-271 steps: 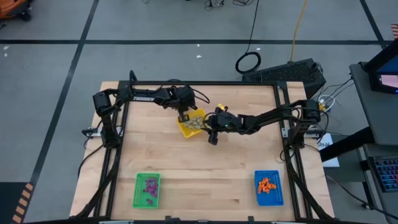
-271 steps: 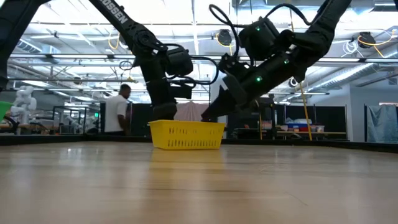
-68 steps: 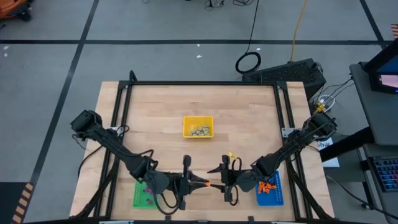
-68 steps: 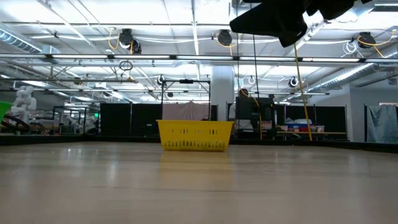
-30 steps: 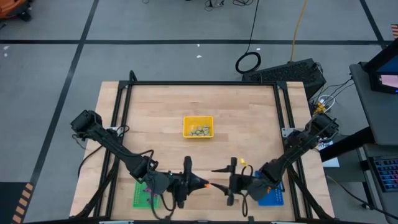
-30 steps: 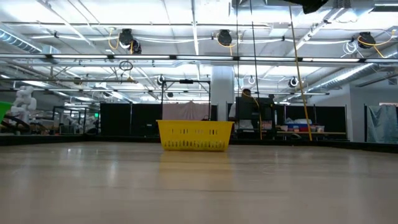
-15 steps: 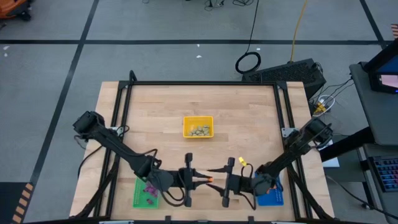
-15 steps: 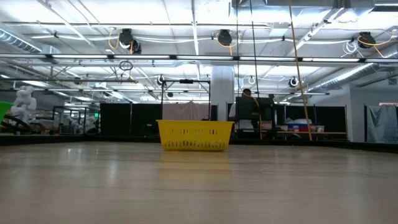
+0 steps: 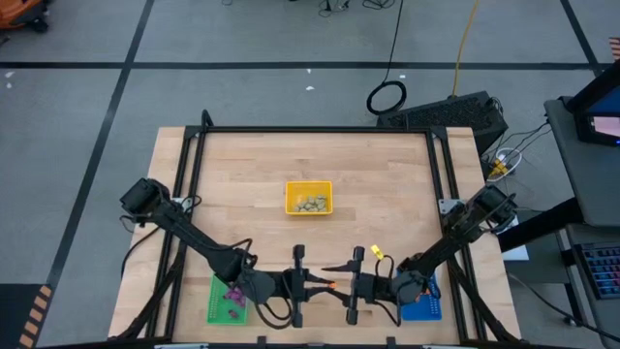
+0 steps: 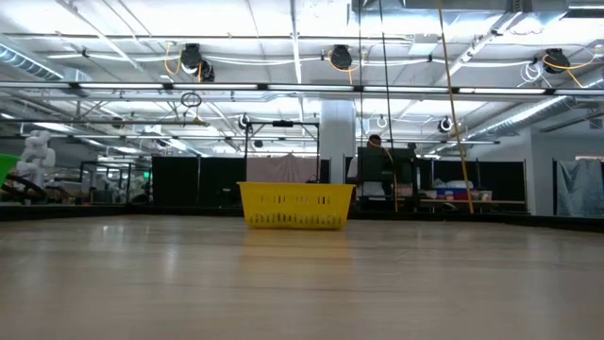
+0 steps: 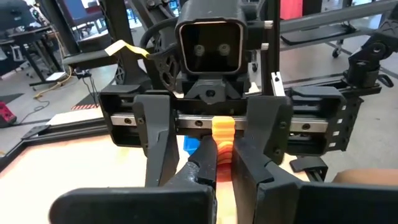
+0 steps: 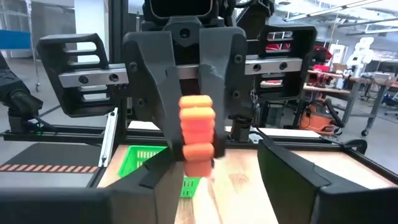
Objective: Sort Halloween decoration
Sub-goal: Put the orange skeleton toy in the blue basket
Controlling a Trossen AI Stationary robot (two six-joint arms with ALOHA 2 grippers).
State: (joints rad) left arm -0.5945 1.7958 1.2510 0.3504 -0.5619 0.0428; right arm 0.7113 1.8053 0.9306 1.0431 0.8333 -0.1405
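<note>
- handover in mid-air at the near edge, between the green tray and the blue tray: the two arms have closed the gap since a moment ago.
- left gripper pinches the orange trinket, jaws narrow.
- right gripper, jaws wide, now brackets it, not yet clamped.
- likely bound for the blue tray.

The scene was brightly and evenly lit by ceiling lamps, which glared white. The table showed only soft shadows under the arms. Close to the jaws, the wrist views blurred; the room beyond them stayed sharper.
</note>
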